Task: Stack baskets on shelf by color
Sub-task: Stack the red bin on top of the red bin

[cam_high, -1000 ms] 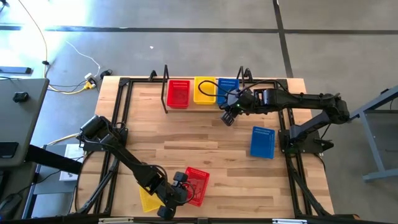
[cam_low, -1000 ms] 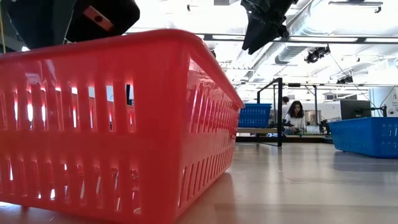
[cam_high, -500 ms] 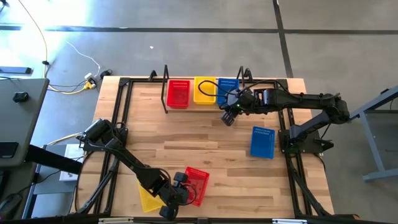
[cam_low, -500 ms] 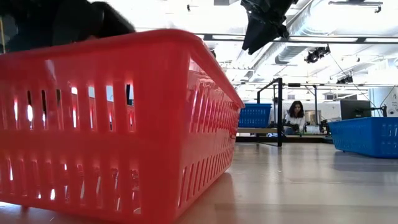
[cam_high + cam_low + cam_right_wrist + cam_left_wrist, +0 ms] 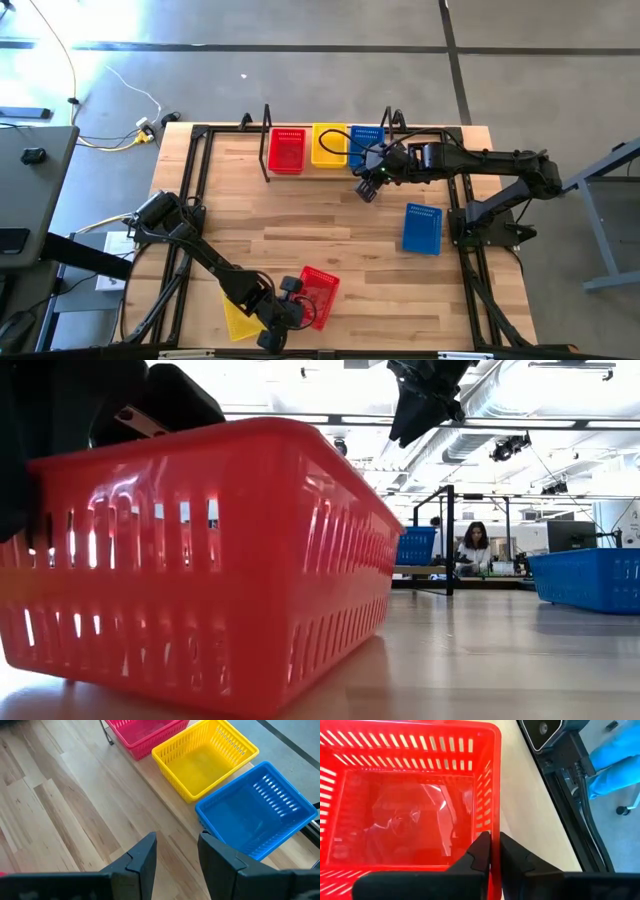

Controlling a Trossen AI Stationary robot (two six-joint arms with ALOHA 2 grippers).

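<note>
At counter's near edge, left pincer (image 5: 494, 851) is now clamping red basket (image 5: 318, 295) wall, nudging it; right pincer (image 5: 175, 852) hovering part open, unchanged.

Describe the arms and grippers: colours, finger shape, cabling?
Both arms are black, jointed tube links. The left gripper has matte black, wedge-shaped fingers tapering to narrow tips. The right gripper has the same blocky black fingers with angled tips. Black cabling loops at the right arm's wrist in the high view.

Grey concrete floor (image 5: 300, 60) with dark seams surrounds the slatted wooden table (image 5: 330, 230).
</note>
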